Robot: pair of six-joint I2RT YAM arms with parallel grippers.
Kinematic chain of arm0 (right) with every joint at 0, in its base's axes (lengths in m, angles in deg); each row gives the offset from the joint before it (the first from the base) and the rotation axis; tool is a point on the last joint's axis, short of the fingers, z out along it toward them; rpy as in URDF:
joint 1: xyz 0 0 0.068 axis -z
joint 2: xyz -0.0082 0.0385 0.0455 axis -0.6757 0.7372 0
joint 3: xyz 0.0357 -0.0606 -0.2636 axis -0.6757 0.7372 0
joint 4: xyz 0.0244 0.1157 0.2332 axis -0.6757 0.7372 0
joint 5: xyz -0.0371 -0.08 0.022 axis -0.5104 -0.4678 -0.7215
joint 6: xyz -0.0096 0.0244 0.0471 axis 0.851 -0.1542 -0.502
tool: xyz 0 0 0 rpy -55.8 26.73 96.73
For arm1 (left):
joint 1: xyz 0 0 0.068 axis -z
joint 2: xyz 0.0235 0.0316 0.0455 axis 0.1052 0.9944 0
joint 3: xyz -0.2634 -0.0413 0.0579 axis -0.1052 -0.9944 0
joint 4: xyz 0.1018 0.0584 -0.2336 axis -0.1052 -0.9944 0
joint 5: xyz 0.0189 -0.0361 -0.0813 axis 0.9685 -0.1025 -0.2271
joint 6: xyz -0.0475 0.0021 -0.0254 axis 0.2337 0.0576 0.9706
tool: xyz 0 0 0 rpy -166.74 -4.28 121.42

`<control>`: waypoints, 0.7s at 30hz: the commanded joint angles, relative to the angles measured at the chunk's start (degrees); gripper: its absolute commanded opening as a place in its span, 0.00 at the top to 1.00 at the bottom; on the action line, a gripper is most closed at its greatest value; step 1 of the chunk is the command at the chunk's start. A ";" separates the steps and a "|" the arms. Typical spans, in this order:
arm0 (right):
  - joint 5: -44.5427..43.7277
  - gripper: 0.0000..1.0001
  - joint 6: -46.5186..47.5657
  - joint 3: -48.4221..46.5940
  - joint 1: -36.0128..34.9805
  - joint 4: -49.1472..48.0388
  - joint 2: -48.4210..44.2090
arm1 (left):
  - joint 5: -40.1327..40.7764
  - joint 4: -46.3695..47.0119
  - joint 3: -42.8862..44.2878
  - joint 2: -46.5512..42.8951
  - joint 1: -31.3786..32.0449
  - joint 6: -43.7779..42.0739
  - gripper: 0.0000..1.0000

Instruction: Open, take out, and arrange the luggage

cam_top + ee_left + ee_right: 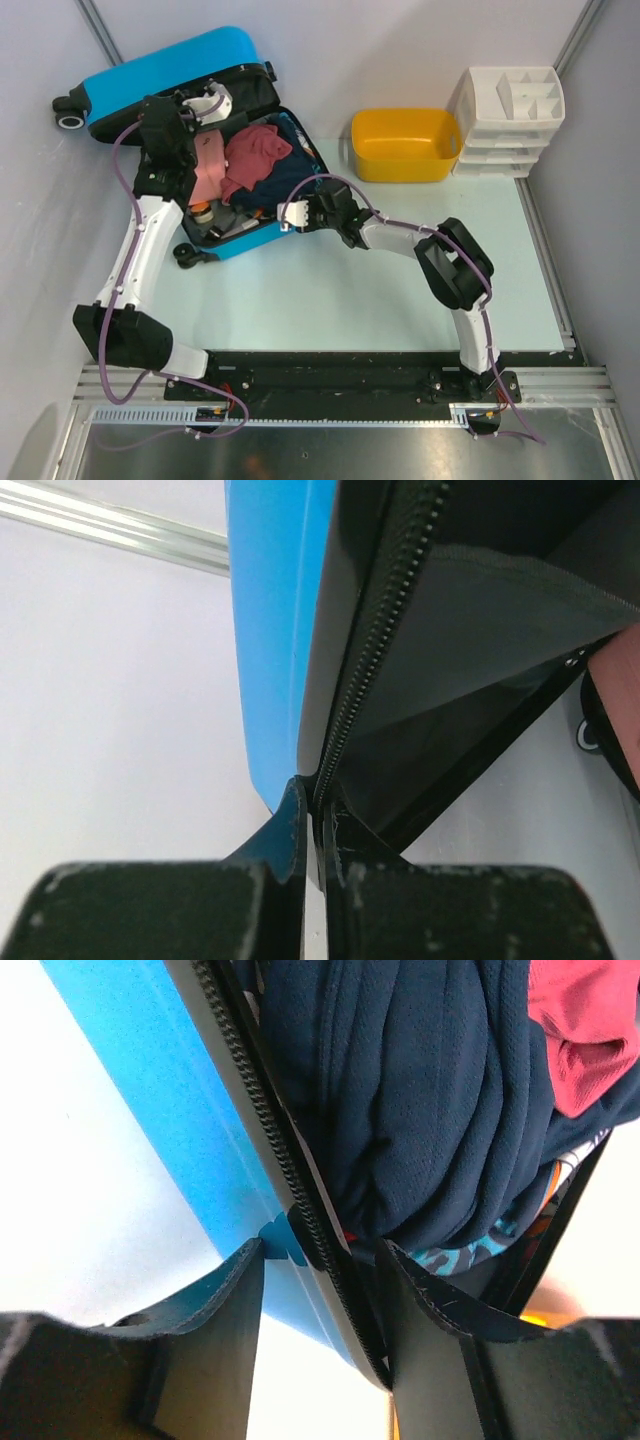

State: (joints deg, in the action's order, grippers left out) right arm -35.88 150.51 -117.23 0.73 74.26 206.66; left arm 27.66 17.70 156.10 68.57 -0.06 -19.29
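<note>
The bright-blue luggage [160, 70] lies open at the back left, its lid raised and its lower shell [255, 240] packed with clothes. My left gripper [205, 105] is shut on the lid's edge; in the left wrist view the gripper [318, 800] pinches the black zipper band beside the blue shell [270, 630]. My right gripper [290, 215] is at the lower shell's front rim. The right wrist view shows this gripper [320, 1250] open, straddling the zipper rim next to the blue shell [150, 1080], with a gap on the outer side.
A dark red garment [255, 150], a pink pouch [208, 165] and navy cloth [420, 1100] fill the case. A yellow tub [405, 145] stands right of it, and a white drawer organiser [510, 120] sits at the back right.
</note>
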 commanded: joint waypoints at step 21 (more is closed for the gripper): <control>7.91 0.07 -3.04 -9.17 -7.09 12.83 -5.67 | 5.34 12.43 14.80 0.95 5.01 -8.37 1.00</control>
State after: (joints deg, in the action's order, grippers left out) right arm -30.92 149.33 -117.08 -6.22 82.46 197.76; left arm 32.29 17.05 164.12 72.52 4.20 -24.28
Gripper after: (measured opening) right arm 0.926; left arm 0.036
